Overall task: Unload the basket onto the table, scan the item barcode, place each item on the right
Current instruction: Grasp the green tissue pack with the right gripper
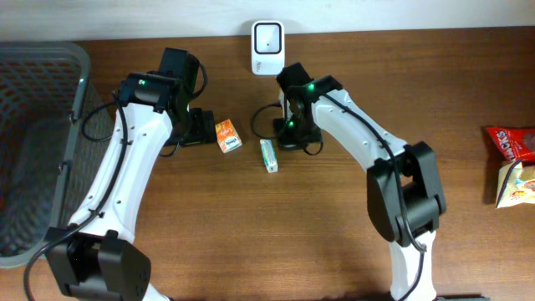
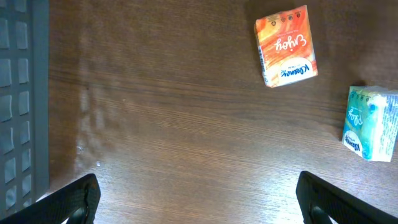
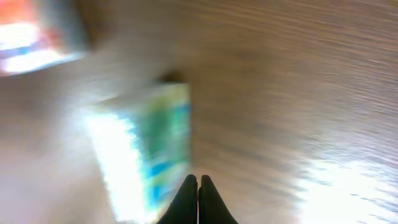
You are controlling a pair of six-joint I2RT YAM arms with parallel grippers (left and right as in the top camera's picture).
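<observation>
Tabletop [image 2: 174, 124] is stretching open under the spread left gripper [image 2: 196, 186]; shut right gripper [image 3: 198, 184] is hovering at green pack's [image 3: 155, 143] five-o'clock edge.

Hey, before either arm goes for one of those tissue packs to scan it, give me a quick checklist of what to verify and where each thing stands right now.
1. The left gripper is open and empty: ok.
2. The right gripper is open for a pick: not ok, its jaws are shut on nothing.
3. The orange tissue pack lies free, apart from the green tissue pack: ok.
4. The scanner is unobstructed: ok.
5. A barcode shows on either pack: cannot tell.
6. The right wrist view is sharp enough to aim by: not ok, blurred.
</observation>
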